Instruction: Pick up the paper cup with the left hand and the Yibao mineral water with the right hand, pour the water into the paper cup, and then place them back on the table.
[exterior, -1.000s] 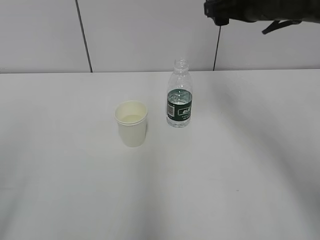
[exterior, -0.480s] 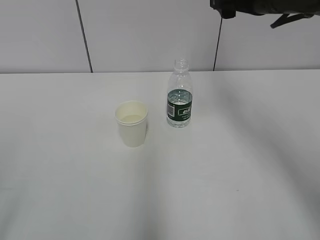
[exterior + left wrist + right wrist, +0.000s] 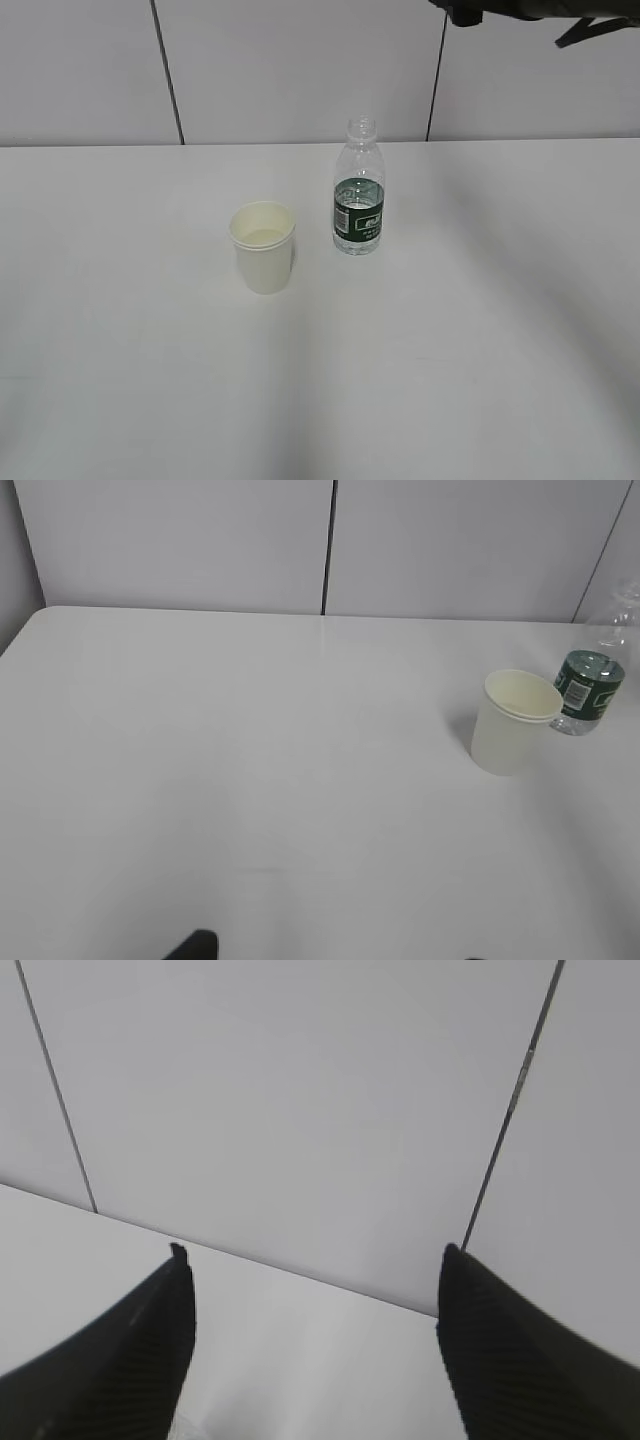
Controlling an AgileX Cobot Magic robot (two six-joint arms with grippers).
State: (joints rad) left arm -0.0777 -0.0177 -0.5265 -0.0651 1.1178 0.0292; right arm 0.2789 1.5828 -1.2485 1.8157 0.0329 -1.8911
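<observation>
The paper cup point(image 3: 263, 248) stands upright on the white table point(image 3: 480, 330), left of and slightly nearer than the Yibao mineral water point(image 3: 359, 200), a clear uncapped bottle with a dark green label. Both also show at the right of the left wrist view, the cup point(image 3: 512, 723) in front of the bottle point(image 3: 590, 685). My left gripper point(image 3: 337, 948) shows only as dark fingertips point(image 3: 196, 945) at the bottom edge, set wide apart, empty and far from the cup. My right gripper point(image 3: 314, 1252) is open and empty, high above the table and facing the wall. Only part of the right arm point(image 3: 467, 12) shows in the exterior view.
A grey panelled wall point(image 3: 300, 70) with dark vertical seams rises behind the table's far edge. The table's left edge shows in the left wrist view point(image 3: 20, 635).
The right arm has moved up and to the right, nearly out of the top of the exterior view. The cup and bottle have not moved.
</observation>
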